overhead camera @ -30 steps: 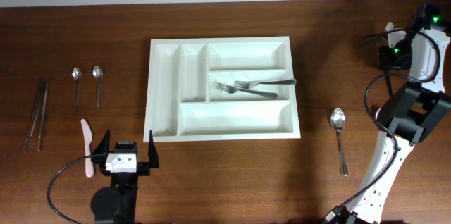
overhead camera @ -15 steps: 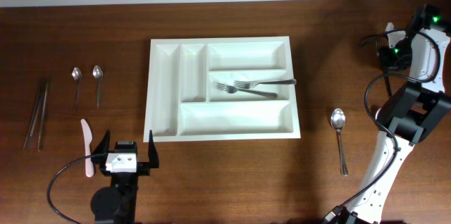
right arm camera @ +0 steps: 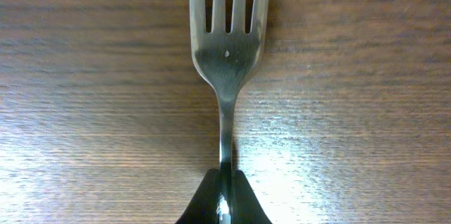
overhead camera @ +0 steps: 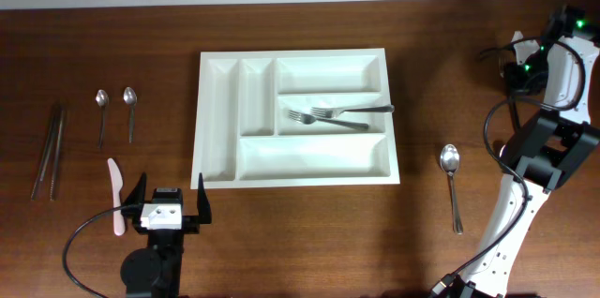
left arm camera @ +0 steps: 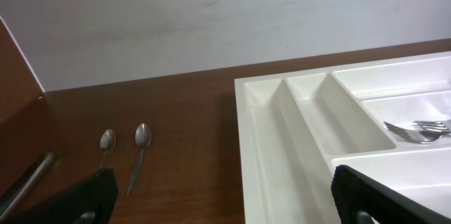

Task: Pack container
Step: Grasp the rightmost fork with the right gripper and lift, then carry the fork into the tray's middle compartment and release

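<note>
The container [overhead camera: 309, 159], a big white tray with several compartments, lies mid-table. Two forks [overhead camera: 328, 115] rest in its middle long compartment. In the right wrist view my right gripper [right arm camera: 224, 197] is shut on the handle of a third fork [right arm camera: 227, 48], whose tines point away over bare wood. From overhead only the right arm [overhead camera: 553, 64] shows at the far right edge, and it hides that fork. My left gripper [overhead camera: 170, 197] stands open near the front edge, left of the tray. The left wrist view shows the container [left arm camera: 282, 132] and the forks [left arm camera: 419, 131] ahead of the left gripper [left arm camera: 232, 203].
A tablespoon [overhead camera: 451, 174] lies right of the tray. Two teaspoons [overhead camera: 102, 103] [overhead camera: 129, 103], a white plastic knife [overhead camera: 115, 193] and dark long utensils [overhead camera: 52, 148] lie on the left. A pale wall borders the table's far side.
The right arm's wrist has shifted very slightly at the far right. The tray, the cutlery and the left arm have not moved.
</note>
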Motion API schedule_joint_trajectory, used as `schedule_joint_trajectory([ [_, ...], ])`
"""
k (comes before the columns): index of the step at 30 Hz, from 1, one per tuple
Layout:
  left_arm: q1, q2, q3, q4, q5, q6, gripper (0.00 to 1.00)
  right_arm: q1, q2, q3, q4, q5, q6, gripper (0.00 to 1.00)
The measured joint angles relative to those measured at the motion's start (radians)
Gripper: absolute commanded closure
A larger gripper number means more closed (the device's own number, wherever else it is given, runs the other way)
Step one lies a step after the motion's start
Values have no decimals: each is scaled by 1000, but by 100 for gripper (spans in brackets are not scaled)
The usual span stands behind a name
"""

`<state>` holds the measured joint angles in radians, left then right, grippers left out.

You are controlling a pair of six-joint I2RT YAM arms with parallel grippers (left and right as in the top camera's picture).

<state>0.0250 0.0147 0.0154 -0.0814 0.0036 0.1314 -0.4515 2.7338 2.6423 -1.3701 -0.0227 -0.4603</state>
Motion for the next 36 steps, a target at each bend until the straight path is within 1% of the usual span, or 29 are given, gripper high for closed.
schedule_joint_trajectory([
  [8, 0, 0, 0, 0, 0, 0, 1, 65, 2, 169, -114, 0, -48, 96],
  [15, 0, 0, 0, 0, 0, 0, 1, 167, -13, 255, -221, -40, -156, 96],
  [27, 0, 0, 0, 0, 0, 0, 1, 403, -176, 286, -320, -111, -328, 96],
  [36, 0, 0, 0, 0, 0, 0, 1, 571, -188, 286, -323, -154, -361, 96],
])
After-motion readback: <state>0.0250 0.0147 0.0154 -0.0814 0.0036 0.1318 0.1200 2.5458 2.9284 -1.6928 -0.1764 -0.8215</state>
